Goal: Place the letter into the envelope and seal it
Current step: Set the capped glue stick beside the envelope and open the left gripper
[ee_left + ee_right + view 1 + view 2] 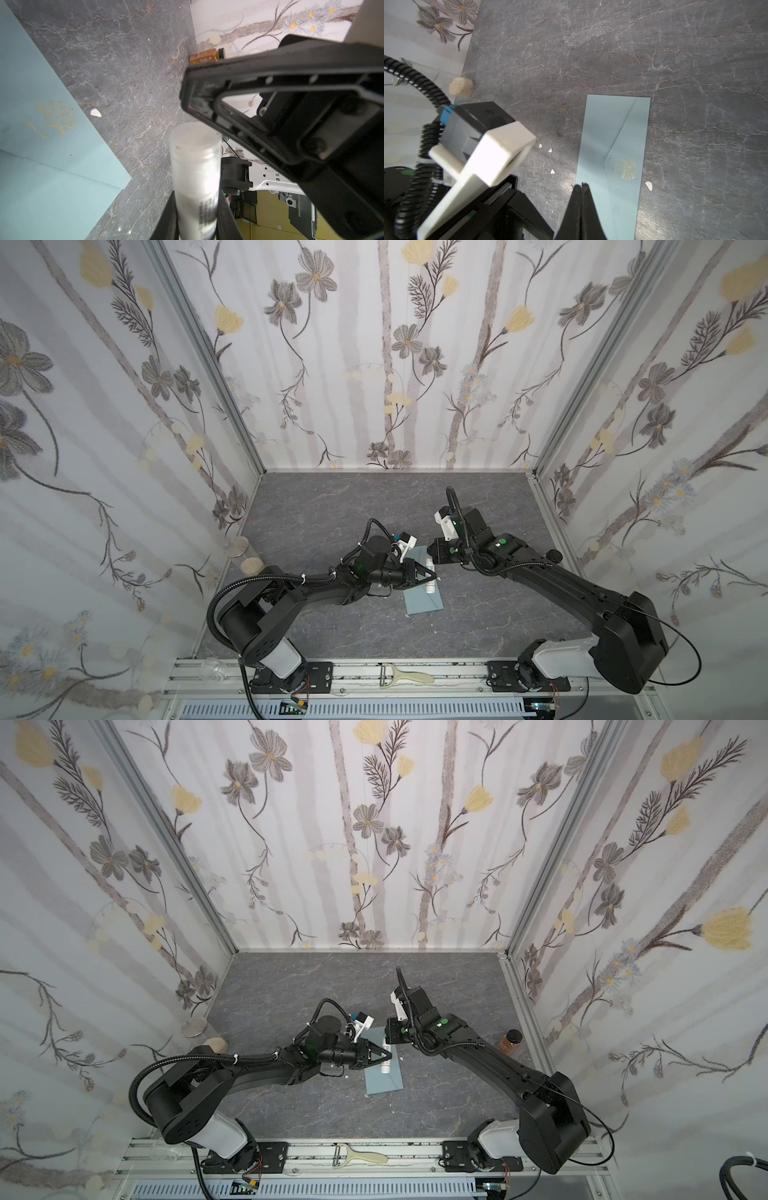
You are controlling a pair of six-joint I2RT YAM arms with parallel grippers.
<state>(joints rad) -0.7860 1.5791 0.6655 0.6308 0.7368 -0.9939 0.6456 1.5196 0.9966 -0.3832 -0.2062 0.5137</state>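
Note:
The blue-grey envelope [424,600] [384,1080] lies flat on the dark table, its pointed flap with a gold print [628,168] folded down over the body. My left gripper [432,577] [196,207] is shut on a white glue stick [429,588] [195,166], which hangs over the envelope's far half. The stick's pale end is capped and tilts away from the envelope [41,124]. My right gripper [432,553] [582,185] is shut and empty, its tips over the envelope's [612,135] far edge. The letter shows in no view.
An orange bottle [510,1042] [206,56] stands by the right wall. A corked clear jar [249,564] [460,87] lies by the left wall. A peeler [405,676] rests on the front rail. Small white scraps [649,185] dot the table round the envelope.

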